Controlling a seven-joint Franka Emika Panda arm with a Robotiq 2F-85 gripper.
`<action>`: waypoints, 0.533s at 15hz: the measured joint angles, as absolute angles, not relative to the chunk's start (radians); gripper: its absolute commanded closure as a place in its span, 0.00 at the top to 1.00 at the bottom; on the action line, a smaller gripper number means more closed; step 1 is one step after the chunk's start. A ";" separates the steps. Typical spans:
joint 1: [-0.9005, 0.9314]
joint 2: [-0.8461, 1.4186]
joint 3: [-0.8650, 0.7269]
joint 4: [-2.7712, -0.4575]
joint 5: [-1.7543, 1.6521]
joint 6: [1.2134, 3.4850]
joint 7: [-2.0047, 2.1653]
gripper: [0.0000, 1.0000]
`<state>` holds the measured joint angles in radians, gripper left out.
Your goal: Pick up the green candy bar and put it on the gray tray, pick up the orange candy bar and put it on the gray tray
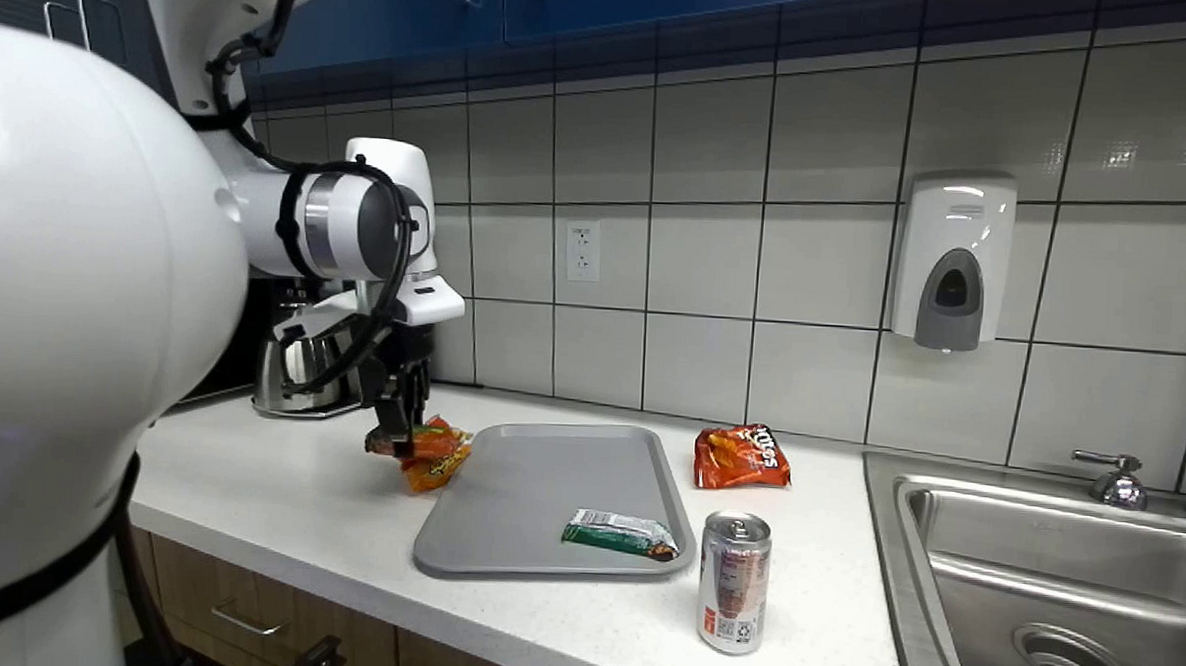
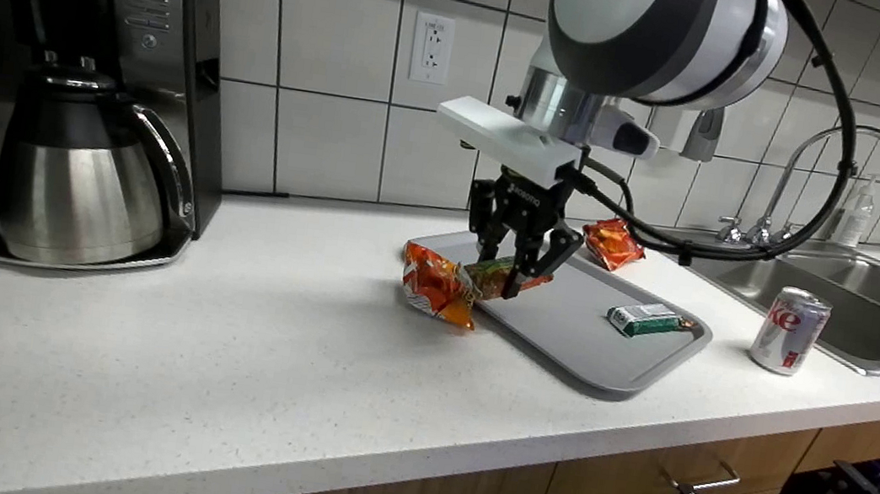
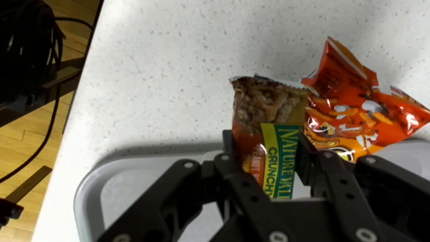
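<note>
The claw (image 3: 265, 148) is clenched on the orange bar (image 3: 268, 104); in the wrist view its two fingers (image 3: 306, 161) press the wrapper from both sides. One end of the bar goes out of sight behind the claw, so the print can be read only in part: "NATURE VAL", "CRUNCHY", "PEANUT". This bar is held at the edge of the tray (image 1: 536, 481), but how high above it, one cannot tell. Just beside is the near bag (image 2: 437, 285), orange and crumpled; in an exterior view the claw covers part of it, and whether it touches the bar is not clear. The green bar (image 1: 621, 534) lies on the tray, near the corner toward the can (image 2: 787, 337); its letters are too small to read. The can stands upright next to the tray; of its large letters only "ke" can be seen. The far bag (image 1: 743, 458) rests near the wall (image 1: 706, 258). In an exterior view the arm (image 1: 63, 330) is cut off at the left border and hides part of the pot (image 1: 301, 365); the sink (image 1: 907, 587) is cut off at the right.
</note>
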<state>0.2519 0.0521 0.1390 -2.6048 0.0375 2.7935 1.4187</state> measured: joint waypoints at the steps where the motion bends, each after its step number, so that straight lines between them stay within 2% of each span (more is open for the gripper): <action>1: 0.240 0.049 0.131 -2.608 0.034 2.793 1.393 0.18; 8: 0.161 0.047 0.062 -2.612 -0.034 2.793 1.276 0.18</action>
<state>0.1610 0.0471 0.0621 -2.6115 -0.0337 2.7931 1.2765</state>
